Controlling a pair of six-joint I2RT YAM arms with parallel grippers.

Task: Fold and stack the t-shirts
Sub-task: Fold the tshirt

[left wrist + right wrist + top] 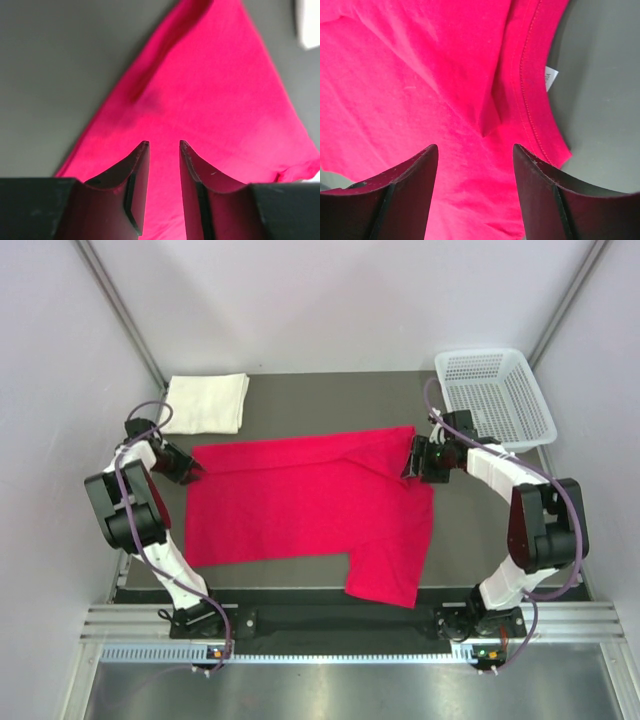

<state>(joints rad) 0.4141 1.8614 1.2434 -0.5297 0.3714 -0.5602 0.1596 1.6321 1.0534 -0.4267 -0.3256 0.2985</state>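
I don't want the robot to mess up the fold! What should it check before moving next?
1. Bright red cloth t-shirt spread flat: not ok, a flap lies folded near the collar.
2. Left gripper mostly shut over the shirt's left edge: ok.
3. Right gripper open near the collar: ok.
4. Folded cream-white cloth t-shirt clear of the red one: ok.
5. Fingertips touching cloth: cannot tell.

Robot lab test cell, not a home. L arm (135, 515) & R arm (540, 525) bolted side by side to an alu rail (110, 625) at near edge of a dark surface (330, 405). Plain white panels (330, 300) box it in left, right & far. Bare metal struts (122, 312) in far corners. Exposed cables (152, 405) on both arms.
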